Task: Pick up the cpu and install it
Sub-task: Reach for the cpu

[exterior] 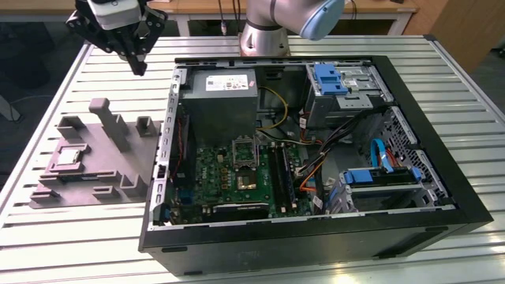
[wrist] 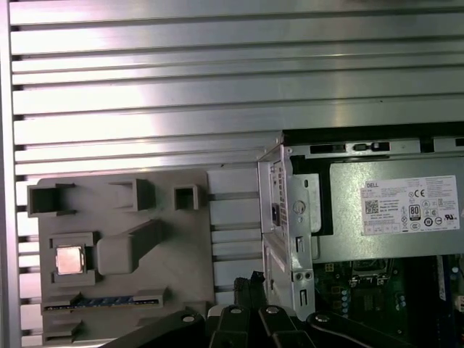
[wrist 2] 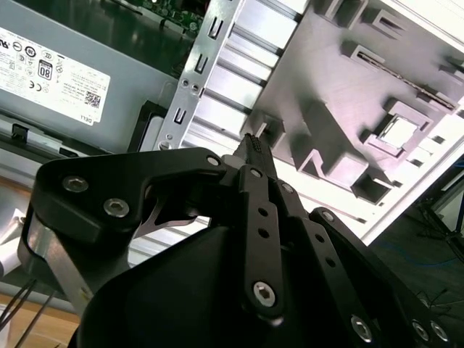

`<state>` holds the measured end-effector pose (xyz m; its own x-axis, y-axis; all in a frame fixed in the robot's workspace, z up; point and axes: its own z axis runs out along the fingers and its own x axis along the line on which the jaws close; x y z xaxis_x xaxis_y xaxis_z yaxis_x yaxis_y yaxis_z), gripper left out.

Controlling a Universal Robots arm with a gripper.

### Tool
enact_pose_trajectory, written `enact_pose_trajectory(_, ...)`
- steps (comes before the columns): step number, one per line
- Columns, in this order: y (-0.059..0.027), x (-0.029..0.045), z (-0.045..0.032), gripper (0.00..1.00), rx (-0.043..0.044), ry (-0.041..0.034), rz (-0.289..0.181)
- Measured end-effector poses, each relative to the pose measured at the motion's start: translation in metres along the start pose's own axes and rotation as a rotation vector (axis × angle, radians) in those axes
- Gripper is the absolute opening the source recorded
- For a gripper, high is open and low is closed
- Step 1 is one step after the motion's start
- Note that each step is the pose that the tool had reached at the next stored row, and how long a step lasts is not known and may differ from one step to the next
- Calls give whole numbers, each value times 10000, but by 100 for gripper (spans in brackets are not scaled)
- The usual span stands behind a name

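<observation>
Cpu (exterior: 67,156) sits flat in its pocket on the grey tray (exterior: 118,164), on the exterior view's left, pale top up. It is just beside the tray's upright posts (exterior: 110,121). The gripper (exterior: 141,68) hangs high above the table (exterior: 47,248), well apart from the chip and near the case wall (exterior: 170,118). Its fingers are pinched together with nothing between them.

Likely risks:
- Fingers clip a post or the pocket rim on descent.
- The thin chip tips or slips in a shallow edge grip.
- A skewed chip at the socket (exterior: 243,149) could damage contacts.
- The arm could bump the case wall on the way over.
</observation>
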<state>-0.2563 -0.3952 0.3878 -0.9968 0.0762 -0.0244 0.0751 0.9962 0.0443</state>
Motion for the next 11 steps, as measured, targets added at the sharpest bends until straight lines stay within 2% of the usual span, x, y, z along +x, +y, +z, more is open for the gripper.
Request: enact_pose_trajectory(11, -3, 37, 3, 11, 0, 0, 0)
